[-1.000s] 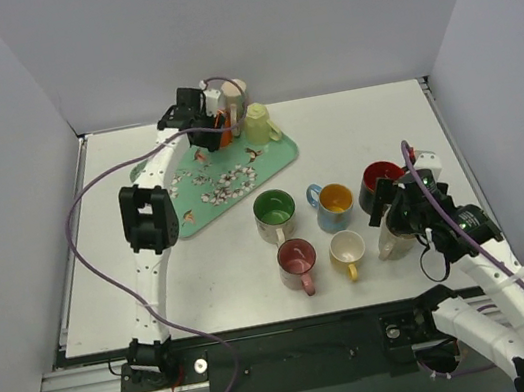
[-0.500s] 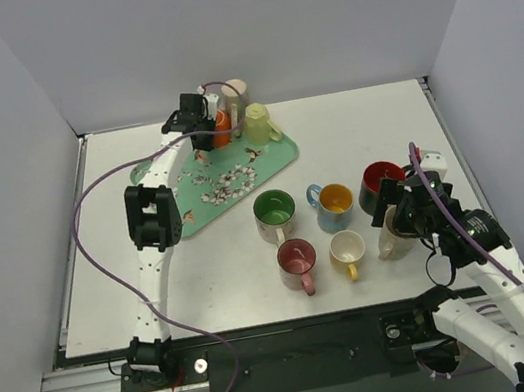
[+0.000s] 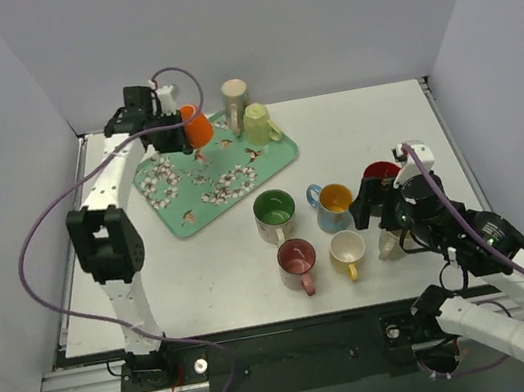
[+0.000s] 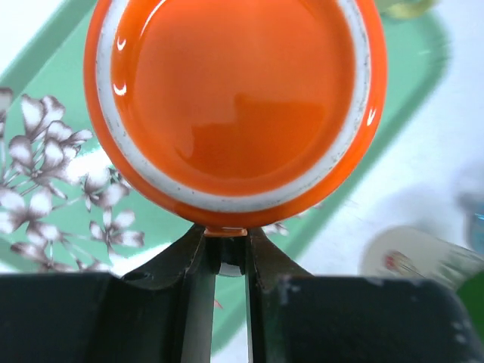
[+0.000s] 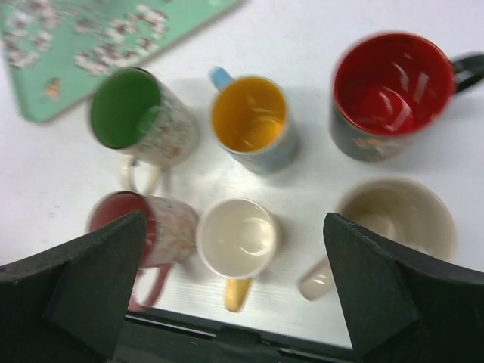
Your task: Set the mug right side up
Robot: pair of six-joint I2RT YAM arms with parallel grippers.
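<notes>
1. The left gripper [image 3: 172, 127] is up in the air over the far left end of the tray [image 3: 281, 157]. Its fingers are squeezed nearly together on a small orange nub at the edge of the orange mug [image 3: 195, 126], which looks like the handle.
2. The mug is clear of the tray. In the left wrist view it fills the frame as a glossy orange disc with a white ring. Honestly can't tell if that's the base or the mouth.
3. The right gripper [image 5: 233, 227] is spread wide with nothing in it. It hovers above the upright mugs on the table [image 3: 372, 126]: green-inside mug [image 5: 140, 113], yellow-inside mug [image 5: 249, 117], red-inside mug [image 5: 386, 87], pink mug [image 5: 155, 227], white mug [image 5: 240, 236] and beige mug [image 5: 397, 215].
4. Two pale mugs [image 3: 257, 124] sit upside down at the tray's far end.
</notes>
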